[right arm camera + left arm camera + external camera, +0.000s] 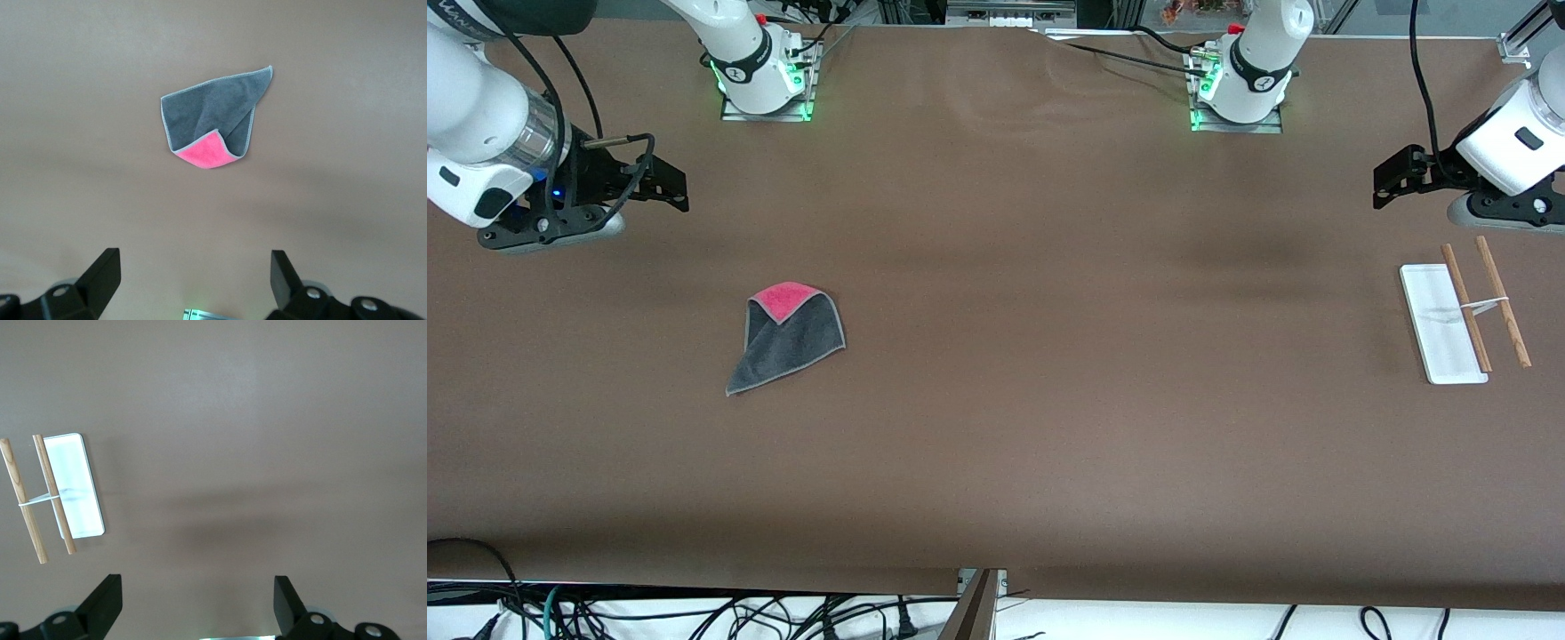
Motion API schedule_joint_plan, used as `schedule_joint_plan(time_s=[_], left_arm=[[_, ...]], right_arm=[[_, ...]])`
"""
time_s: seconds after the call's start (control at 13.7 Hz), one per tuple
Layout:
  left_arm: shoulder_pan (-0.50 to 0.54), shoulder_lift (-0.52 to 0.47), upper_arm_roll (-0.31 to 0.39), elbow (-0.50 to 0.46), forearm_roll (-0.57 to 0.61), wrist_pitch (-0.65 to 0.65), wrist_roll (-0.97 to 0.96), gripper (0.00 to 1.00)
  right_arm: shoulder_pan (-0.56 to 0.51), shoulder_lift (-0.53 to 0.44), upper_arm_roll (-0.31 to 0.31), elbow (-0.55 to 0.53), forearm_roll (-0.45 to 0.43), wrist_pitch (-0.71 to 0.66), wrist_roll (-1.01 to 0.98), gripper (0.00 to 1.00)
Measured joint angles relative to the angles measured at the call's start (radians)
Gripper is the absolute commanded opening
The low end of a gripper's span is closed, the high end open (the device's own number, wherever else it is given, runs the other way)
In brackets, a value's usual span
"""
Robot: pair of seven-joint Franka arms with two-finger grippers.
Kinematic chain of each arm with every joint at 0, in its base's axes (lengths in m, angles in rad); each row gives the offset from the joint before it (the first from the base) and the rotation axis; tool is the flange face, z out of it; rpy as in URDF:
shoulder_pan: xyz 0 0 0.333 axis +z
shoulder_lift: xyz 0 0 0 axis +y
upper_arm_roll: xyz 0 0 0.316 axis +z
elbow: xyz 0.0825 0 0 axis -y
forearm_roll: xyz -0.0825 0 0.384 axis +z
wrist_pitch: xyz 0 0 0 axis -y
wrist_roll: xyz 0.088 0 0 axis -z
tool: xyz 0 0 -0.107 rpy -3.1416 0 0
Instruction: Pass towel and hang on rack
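Right gripper (671, 182) hovering over the table (996, 444) at the right arm's end, jaws spread wide, nothing between them. Towel (787, 338) lying flat toward that same end, well clear of every edge, grey face up with one corner folded back to show pink. Soft, light, limp; likely to sag and slide between fingers, so best pinched at the raised pink fold or a stitched corner. Wide bare table from there across the middle, ample room for a handover. Rack (1467, 311) near the edge at the left arm's end, white base flat on the table, rods running lengthwise along one side of it; light, probably easy to tip. Left gripper (1392, 178) hovering near it, jaws spread, empty.
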Motion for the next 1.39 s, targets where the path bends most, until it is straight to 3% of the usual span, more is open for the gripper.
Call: schedule_joint_plan(time_s=[1.39], left_arm=[[0.000, 0.000, 0.000, 0.000, 0.000, 0.000, 0.000, 1.00]], right_arm=[[0.002, 0.005, 0.008, -0.003, -0.028, -0.014, -0.001, 0.99]])
